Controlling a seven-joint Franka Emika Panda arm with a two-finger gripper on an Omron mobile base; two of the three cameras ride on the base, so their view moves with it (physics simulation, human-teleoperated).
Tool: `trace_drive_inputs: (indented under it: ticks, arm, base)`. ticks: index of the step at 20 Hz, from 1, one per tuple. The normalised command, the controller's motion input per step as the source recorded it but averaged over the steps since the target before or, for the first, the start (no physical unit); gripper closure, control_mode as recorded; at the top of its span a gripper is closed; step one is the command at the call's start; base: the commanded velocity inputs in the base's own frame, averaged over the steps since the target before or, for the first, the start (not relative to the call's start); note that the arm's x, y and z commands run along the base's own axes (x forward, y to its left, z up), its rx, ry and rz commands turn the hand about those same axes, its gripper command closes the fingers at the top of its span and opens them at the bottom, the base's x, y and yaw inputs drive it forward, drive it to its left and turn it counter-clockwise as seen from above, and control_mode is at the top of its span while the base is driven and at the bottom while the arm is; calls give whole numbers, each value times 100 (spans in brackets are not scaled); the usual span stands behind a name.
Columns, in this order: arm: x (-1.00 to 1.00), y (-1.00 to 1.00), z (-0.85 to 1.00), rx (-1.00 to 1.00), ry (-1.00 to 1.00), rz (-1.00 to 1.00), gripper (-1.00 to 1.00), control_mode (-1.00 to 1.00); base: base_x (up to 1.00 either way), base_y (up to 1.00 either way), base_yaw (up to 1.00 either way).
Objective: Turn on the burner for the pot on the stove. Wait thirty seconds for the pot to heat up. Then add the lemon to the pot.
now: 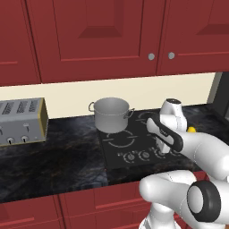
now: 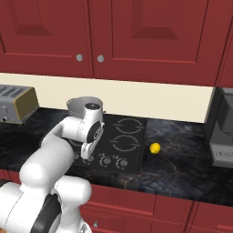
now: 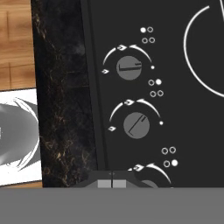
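I noted red wall cabinets [image 1: 89, 36] above a cream backsplash [image 2: 150, 102], a dark marbled tabletop [image 1: 53, 156], and wood flooring [image 3: 15, 39].

No legible text; just arrow and dot marks around stove [image 3: 175, 131] knobs [image 3: 136, 125]

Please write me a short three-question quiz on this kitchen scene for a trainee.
1. True or false: the lemon already lies inside the pot.
2. Which part of the stove is the gripper over? A) the back burner ring B) the knob row C) the bare counter
3. Fill in: the gripper's fingers are ____ (open/shut).

Key: 1. False; it sits on the counter right of the stove. 2. B. 3. shut, with nothing between them.
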Motion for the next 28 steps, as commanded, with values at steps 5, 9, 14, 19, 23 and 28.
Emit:
trace_drive_inputs:
  ticks: [5, 9, 14, 19, 23, 28]
  arm:
    - [0, 0, 0, 0, 0, 0, 100, -100]
    - [0, 0, 0, 0, 0, 0, 100, -100]
    - [0, 0, 0, 0, 0, 0, 100, -100]
    - [0, 0, 0, 0, 0, 0, 100, -100]
    - [0, 0, 0, 0, 0, 0, 100, -100]
    - [0, 0, 0, 0, 0, 0, 100, -100]
  base:
    - [0, 0, 0]
    - [0, 0, 0]
    - [0, 0, 0]
    - [0, 0, 0]
    - [0, 0, 0]
    - [0, 0, 0]
